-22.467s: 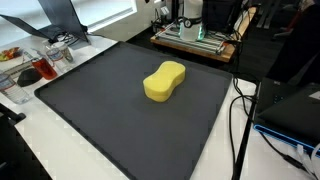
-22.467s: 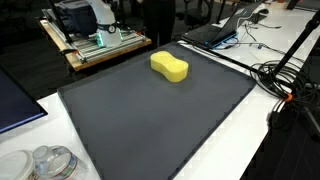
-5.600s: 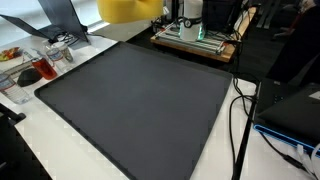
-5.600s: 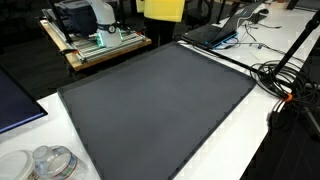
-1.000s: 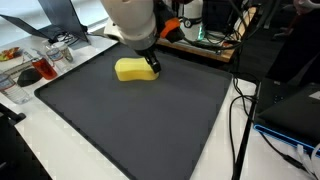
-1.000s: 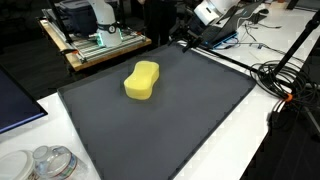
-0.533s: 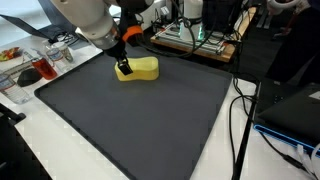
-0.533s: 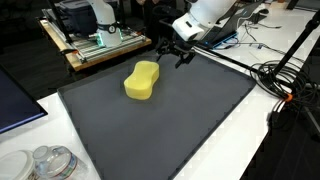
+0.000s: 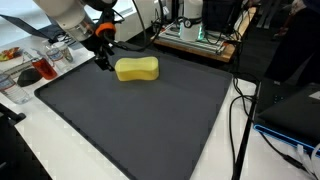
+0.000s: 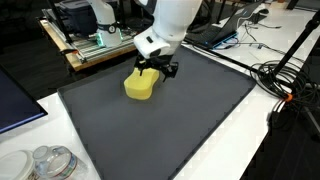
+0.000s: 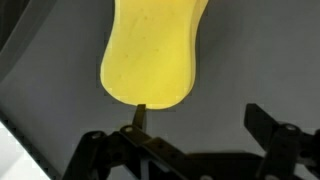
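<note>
A yellow peanut-shaped sponge (image 9: 137, 68) (image 10: 142, 83) lies on the dark grey mat (image 9: 140, 120) (image 10: 170, 130) near its far edge. My gripper (image 9: 102, 58) (image 10: 155, 68) hangs open just off one end of the sponge, low over the mat. In the wrist view the sponge (image 11: 155, 50) fills the upper middle. My gripper (image 11: 200, 120) stands wide, with one fingertip (image 11: 139, 116) close under the sponge's rounded end. Only bare mat lies between the fingers. Whether that finger touches the sponge is unclear.
Clear jars and a red can sit beside the mat. A wooden cart with equipment (image 9: 195, 38) (image 10: 95, 45) stands behind it. Cables (image 9: 240, 110) (image 10: 290, 80) run along one side. A laptop (image 10: 215, 35) and clear jars (image 10: 50, 160) sit off the mat.
The arm has moved into view beside one end of the sponge and come lower. The sponge has shifted and turned on the mat and the jaws have stayed wide.
</note>
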